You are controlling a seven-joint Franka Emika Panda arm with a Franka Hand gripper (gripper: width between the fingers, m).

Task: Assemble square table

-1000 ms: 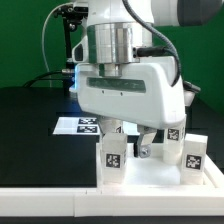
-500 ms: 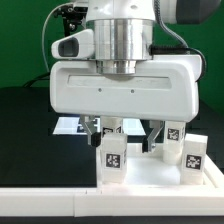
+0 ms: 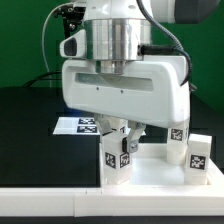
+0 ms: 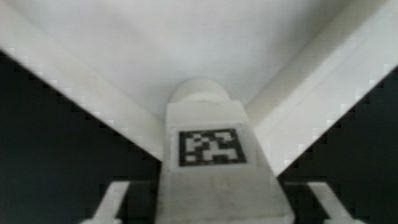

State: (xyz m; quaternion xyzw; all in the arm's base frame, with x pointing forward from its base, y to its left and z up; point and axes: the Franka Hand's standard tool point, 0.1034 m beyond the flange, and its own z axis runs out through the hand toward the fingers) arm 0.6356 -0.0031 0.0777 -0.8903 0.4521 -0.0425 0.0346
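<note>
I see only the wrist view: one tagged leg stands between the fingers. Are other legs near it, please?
Observer: Yes. The exterior view shows a second leg and a third leg, both upright, toward that view's right of your leg.
Operator: On what do they stand?
Observer: All three seem to stand on the white table top.
Operator: What lies behind?
Observer: The marker board lies flat on the black table, toward the view's left.
</note>
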